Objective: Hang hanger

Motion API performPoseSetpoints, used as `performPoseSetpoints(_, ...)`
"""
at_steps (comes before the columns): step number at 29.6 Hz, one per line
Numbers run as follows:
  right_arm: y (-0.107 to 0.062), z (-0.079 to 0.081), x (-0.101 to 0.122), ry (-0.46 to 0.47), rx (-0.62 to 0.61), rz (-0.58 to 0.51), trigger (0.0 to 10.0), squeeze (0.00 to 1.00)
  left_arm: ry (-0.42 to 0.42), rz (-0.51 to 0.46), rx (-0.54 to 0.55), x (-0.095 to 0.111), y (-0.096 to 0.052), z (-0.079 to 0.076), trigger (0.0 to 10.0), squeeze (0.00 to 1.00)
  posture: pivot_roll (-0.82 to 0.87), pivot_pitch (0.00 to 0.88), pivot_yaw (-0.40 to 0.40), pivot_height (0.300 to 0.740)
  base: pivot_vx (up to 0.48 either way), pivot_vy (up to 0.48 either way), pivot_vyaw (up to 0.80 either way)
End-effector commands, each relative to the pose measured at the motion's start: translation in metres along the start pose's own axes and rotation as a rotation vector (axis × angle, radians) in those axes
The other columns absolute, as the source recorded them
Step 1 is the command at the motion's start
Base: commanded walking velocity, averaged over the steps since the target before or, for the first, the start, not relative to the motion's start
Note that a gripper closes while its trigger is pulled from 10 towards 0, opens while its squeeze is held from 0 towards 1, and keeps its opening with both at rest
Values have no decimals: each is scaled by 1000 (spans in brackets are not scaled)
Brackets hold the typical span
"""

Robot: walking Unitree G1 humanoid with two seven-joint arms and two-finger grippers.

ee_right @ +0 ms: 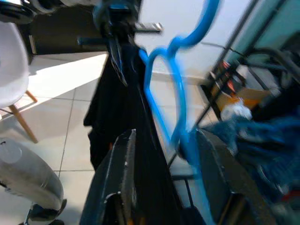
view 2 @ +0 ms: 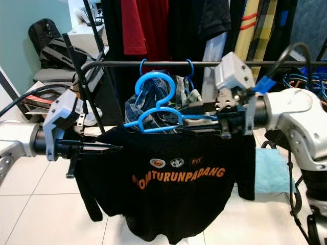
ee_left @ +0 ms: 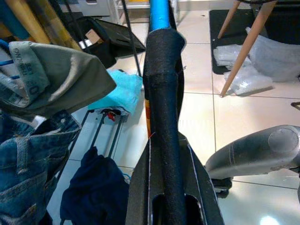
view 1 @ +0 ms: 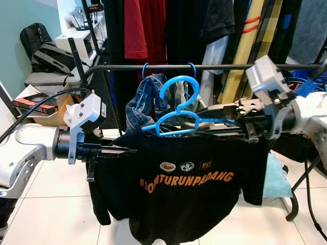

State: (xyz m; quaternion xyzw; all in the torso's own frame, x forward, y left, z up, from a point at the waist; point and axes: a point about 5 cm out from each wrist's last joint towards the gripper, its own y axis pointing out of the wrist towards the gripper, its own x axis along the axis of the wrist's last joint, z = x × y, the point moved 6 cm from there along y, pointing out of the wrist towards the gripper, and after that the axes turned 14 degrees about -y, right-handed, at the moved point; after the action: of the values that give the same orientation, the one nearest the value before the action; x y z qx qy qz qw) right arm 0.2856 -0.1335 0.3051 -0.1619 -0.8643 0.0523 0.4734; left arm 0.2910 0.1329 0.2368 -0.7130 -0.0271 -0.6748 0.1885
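T-shirt: a black T-shirt [view 1: 184, 189] with orange lettering drapes over a blue hanger [view 1: 176, 120] and hangs free above the white tile floor [view 1: 46, 204], nearest the camera.
Left gripper: the left gripper [view 1: 127, 150] has its fingers pressed together on the hanger's left shoulder end through the black cloth; the left wrist view shows the cloth-wrapped bar [ee_left: 164, 108] running out between the fingers.
Right gripper: the right gripper [view 1: 202, 122] reaches in from the right at the hanger's neck and right shoulder; in the right wrist view its fingers [ee_right: 119, 187] stand apart either side of the cloth and blue wire, so whether they truly grip is hard to tell.
Hanger: it is held level between the two arms, its hook [view 1: 181, 87] upright, in front of the rail and reaching only up to about its height, not yet over it.
Rail: the black rail [view 1: 122, 67] runs across just behind the hook; two other blue hooks [view 1: 144, 69] already sit on it, with jeans [view 1: 140, 104] hanging below.
Beyond: red and dark garments [view 1: 145, 28] hang at the back.
Doing it well: judging from this, both arms should rise together to keep the bar level, carry the hook above the rail into the gap between the blue hooks, then lower it.
Risk: the hook may snag the jeans or tilt if one arm leads.
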Motion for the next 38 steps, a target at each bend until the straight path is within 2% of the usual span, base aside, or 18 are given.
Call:
performPoseSetpoints(1, -11, -1, 4, 6, -12, -11, 10000, 1000, 20, -12, 35, 8, -13, 6, 0, 0, -92, 0, 30, 740, 0, 0, 0)
performPoseSetpoints(3, -35, -6, 1, 17, -61, 34, 10000, 1000, 30, -2, 46, 8, -18, 8, 0, 0, -95, 0, 30, 740, 0, 0, 0)
performPoseSetpoints(4, -35, -6, 1, 17, -61, 34, 10000, 1000, 30, -2, 46, 8, -18, 8, 0, 0, -95, 0, 30, 740, 0, 0, 0)
performPoseSetpoints(6, -66, -17, -2, 27, -161, 94, 10000, 1000, 42, 6, 77, 11, -28, 14, 0, 0, -100, 0, 32, 740, 0, 0, 0)
performPoseSetpoints(7, -66, -17, -2, 27, -161, 94, 10000, 1000, 42, 6, 77, 11, -28, 14, 0, 0, -100, 0, 32, 740, 0, 0, 0)
performPoseSetpoints(8, -80, -21, -3, 35, -208, 109, 10000, 780, 48, 3, 92, 13, -33, 17, 0, 0, -99, 0, 32, 740, 0, 0, 0)
performPoseSetpoints(9, -94, -24, -2, 48, -264, 108, 10000, 620, 52, -12, 98, 18, -38, 17, 0, 0, -101, 0, 34, 740, 0, 0, 0)
performPoseSetpoints(10, -94, -24, -2, 48, -264, 108, 10000, 620, 52, -12, 98, 18, -38, 17, 0, 0, -101, 0, 34, 740, 0, 0, 0)
performPoseSetpoints(11, -106, -25, -2, 63, -320, 99, 10000, 431, 58, -30, 88, 24, -43, 14, 0, 0, -105, 0, 37, 740, 0, 0, 0)
performPoseSetpoints(12, -115, -25, -2, 80, -373, 82, 10000, 43, 66, -43, 67, 30, -47, 10, 0, 0, -103, 0, 37, 740, 0, 0, 0)
performPoseSetpoints(13, -120, -24, -2, 90, -404, 70, 10000, 43, 71, -50, 51, 33, -48, 6, 0, 0, -103, 0, 38, 740, 0, 0, 0)
performPoseSetpoints(14, -123, -22, -3, 107, -426, 51, 10000, 0, 78, -51, 40, 35, -50, 4, 0, 0, -101, 0, 39, 740, 0, 0, 0)
performPoseSetpoints(17, -122, -15, -11, 145, -431, 40, 10000, 0, 94, -46, 15, 38, -52, 0, 0, 0, -99, 0, 41, 740, 0, 0, 0)
performPoseSetpoints(19, -118, -10, -20, 182, -418, 32, 10000, 0, 110, -52, -16, 44, -53, -4, 0, 0, -102, 0, 44, 740, 0, 0, 0)
performPoseSetpoints(22, -116, -9, -22, 194, -414, 22, 10000, 0, 116, -58, -29, 46, -53, -6, 0, 0, -103, 0, 45, 740, 0, 0, 0)
performPoseSetpoints(25, -103, -7, -25, 210, -373, -14, 10000, 0, 146, -60, -83, 52, -50, -13, 0, 0, -99, 0, 42, 740, 0, 0, 0)
performPoseSetpoints(38, -89, -2, -31, 227, -324, -6, 10000, 0, 181, -75, -80, 62, -52, -14, 0, 0, -96, 0, 36, 740, 0, 0, 0)
